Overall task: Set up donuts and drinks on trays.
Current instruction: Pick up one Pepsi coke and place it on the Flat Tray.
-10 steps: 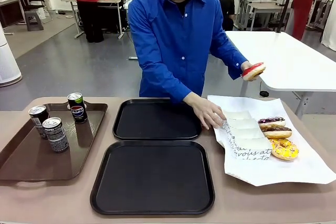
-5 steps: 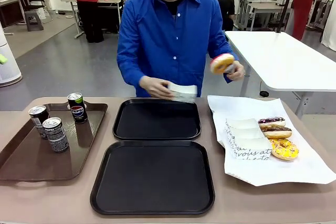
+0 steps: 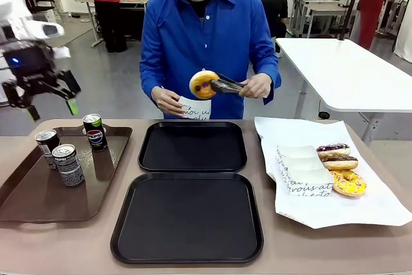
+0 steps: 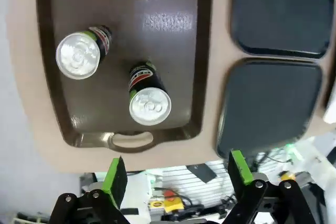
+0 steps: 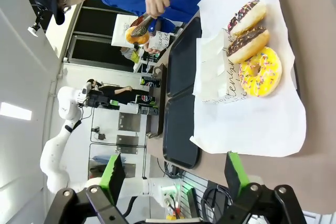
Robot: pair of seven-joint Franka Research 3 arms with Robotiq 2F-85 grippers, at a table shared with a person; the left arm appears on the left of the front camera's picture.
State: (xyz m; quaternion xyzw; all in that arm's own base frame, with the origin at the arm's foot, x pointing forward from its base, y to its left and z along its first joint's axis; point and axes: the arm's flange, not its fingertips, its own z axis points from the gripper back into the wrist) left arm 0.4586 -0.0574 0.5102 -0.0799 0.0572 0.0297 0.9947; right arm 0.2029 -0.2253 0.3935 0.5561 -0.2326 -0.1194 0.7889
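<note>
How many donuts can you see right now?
4. Three lie in a row on the white paper: sprinkled chocolate donut, middle chocolate donut, yellow donut. The orange donut is in the person's tongs above the far black tray. None seems hidden.

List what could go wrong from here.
1. The left gripper hangs open above three slim cans standing on the brown tray. A glancing finger might tip one.
2. The person holds a donut in tongs near the far black tray. It could slip out.
3. An arm bringing a can to that tray might meet the person's hands.
</note>
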